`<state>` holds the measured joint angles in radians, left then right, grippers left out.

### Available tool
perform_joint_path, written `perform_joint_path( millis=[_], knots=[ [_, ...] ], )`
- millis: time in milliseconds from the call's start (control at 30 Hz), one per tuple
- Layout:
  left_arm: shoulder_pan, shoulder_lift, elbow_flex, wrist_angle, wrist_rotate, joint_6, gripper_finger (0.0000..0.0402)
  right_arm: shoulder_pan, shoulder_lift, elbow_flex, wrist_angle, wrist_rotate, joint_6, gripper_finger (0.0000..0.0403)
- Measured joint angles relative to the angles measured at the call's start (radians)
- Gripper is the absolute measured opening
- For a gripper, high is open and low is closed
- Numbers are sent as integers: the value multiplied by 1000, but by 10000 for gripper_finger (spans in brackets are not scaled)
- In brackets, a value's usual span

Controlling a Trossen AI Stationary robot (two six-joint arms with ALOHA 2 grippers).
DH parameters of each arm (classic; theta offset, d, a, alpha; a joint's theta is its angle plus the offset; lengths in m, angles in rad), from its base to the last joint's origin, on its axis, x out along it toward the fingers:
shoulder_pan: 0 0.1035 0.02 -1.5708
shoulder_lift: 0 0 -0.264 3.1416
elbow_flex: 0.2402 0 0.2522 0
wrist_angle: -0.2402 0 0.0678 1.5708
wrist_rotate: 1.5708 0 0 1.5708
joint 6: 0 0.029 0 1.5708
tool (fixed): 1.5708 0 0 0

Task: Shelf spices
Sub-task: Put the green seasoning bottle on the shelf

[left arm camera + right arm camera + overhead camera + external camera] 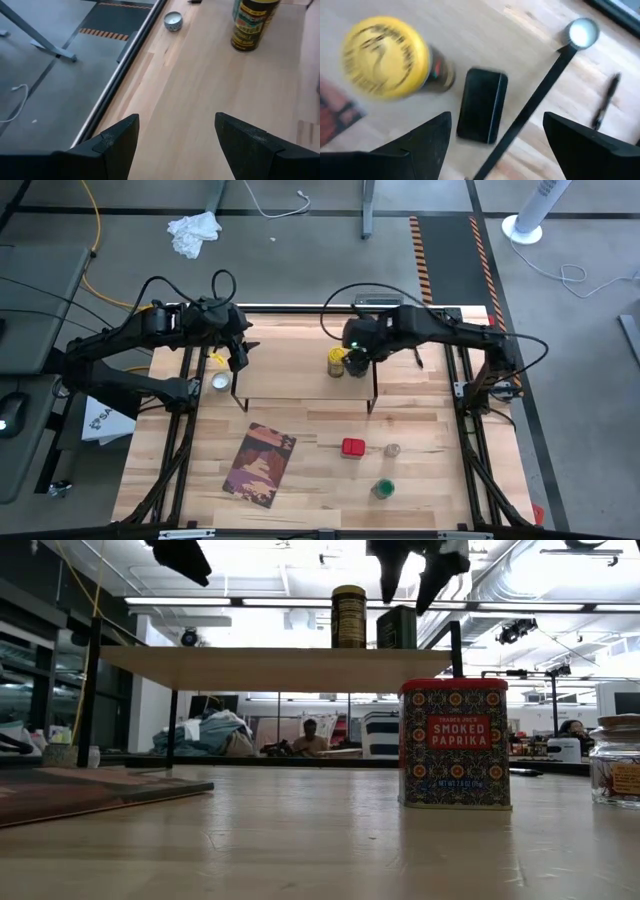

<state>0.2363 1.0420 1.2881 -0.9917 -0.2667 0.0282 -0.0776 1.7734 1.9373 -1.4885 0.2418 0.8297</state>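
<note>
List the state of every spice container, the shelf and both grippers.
yellow-topped jar: upright on shelf
dark grey tin: on shelf beside it, released
red box: upright on table
clear glass jar: on table
green-topped jar: on table
shelf: two spices
left gripper: open, empty
right gripper: open, above tin

On the shelf (300,370), the yellow-topped jar (336,361) and the tin (356,363) stand side by side toward its 3 o'clock end, the tin just at the jar's 3 o'clock. On the surface (420,460) at the shelf's 6 o'clock lie the book (260,464) toward 7, the box (352,447) with the glass jar (392,450) at its 3 o'clock, and the green-topped jar (383,488) at 5 o'clock of the box.
</note>
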Motion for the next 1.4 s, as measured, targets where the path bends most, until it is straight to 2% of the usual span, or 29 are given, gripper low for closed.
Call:
perform_joint_path(
  millis=[200,367,533,700,933,1000,1200,1400],
  knots=[
    [0,-28,0,-8,53,-27,257,75,-96,0,-7,-65,-21,312],
    [-5,-63,0,-9,120,-147,257,243,-119,1,-4,-71,71,312],
    [-40,-100,0,0,154,-228,257,430,-67,-11,5,-68,231,312],
    [-98,-136,0,44,151,-234,257,550,5,-21,12,17,428,312],
    [-205,-139,0,125,149,-277,257,622,63,-21,74,45,361,312],
    [-251,-129,0,125,119,-320,257,627,80,-21,77,75,319,312],
    [-388,-59,0,100,-62,-501,257,626,122,-21,116,129,261,312],
    [-493,43,0,79,-102,-643,257,621,161,-21,167,106,331,312]
  ],
)
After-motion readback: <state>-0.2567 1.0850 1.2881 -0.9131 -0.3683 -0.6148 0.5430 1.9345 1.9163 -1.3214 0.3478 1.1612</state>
